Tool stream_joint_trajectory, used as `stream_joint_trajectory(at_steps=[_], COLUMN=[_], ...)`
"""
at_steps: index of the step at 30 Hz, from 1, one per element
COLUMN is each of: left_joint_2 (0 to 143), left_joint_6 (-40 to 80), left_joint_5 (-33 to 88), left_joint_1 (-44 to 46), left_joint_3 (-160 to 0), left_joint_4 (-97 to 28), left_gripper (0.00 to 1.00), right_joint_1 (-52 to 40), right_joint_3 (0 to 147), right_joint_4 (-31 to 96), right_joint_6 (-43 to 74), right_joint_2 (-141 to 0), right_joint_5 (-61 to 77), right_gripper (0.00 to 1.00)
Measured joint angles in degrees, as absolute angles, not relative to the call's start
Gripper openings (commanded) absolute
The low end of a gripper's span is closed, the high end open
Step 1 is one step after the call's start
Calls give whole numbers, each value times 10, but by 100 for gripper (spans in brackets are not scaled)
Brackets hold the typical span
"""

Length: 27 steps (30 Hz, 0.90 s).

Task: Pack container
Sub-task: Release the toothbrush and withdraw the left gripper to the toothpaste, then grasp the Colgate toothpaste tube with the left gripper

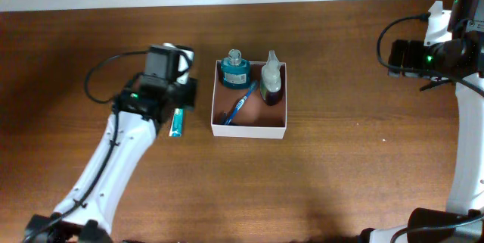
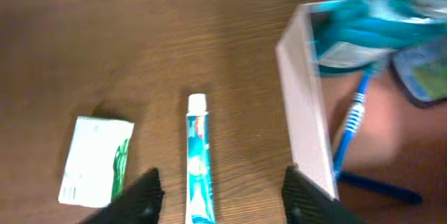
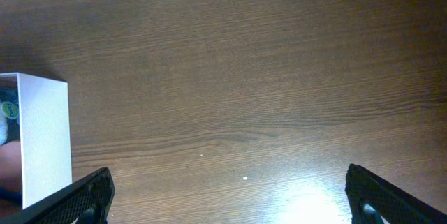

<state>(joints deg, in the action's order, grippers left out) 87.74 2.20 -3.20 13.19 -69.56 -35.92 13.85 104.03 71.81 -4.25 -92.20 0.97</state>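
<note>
And here's the container (image 1: 249,131), sitting open near the middle of the brown table (image 1: 355,167), white walls, reddish-brown floor. Inside it: a teal bottle (image 1: 235,69) in the far-left corner, a pale bottle (image 1: 271,81) in the far-right corner, and a blue toothbrush (image 1: 240,109) lying slantwise across the floor in front of them. Just left of the container, outside its wall, a toothpaste tube (image 2: 198,161) lies flat on the wood, running roughly alongside that wall. Further left of the container than the tube, a small green-and-white packet (image 2: 96,160) lies flat too. The left gripper (image 2: 222,195) hangs over that side of the container, fingers spread wide, one on each side of the tube's near end, gripping nothing; they are well above the wood, not touching it. The right gripper (image 3: 230,196) is well off to the container's right, fingers wide apart over bare wood, nothing between them, with the container's white wall just at the edge of its view
</note>
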Motion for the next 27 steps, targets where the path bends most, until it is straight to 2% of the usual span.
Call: stream_joint_trajectory(at_steps=[2,3,4,17,23,27], left_joint_2=[890,898,907,1040,1081,1103], left_joint_6=[30,34,36,42,42,42], left_joint_5=[-25,-21,-18,11,11,11], left_joint_1=[117,111,108,104,104,104], left_joint_3=[-696,-696,-696,-696,-696,-696], left_joint_4=[-360,-359,-359,-333,-316,-310], left_gripper=[87,96,99,97,91,70], right_joint_1=[138,138,138,138,138,138], right_joint_3=[1040,1040,1040,1040,1040,1040], right_joint_4=[718,718,718,718,718,718], right_joint_6=[-42,-42,-42,-42,-43,-42], right_joint_2=[-922,-922,-922,-922,-922,-922], right_joint_5=[10,10,10,10,10,10], right_gripper=[98,99,98,99,98,99])
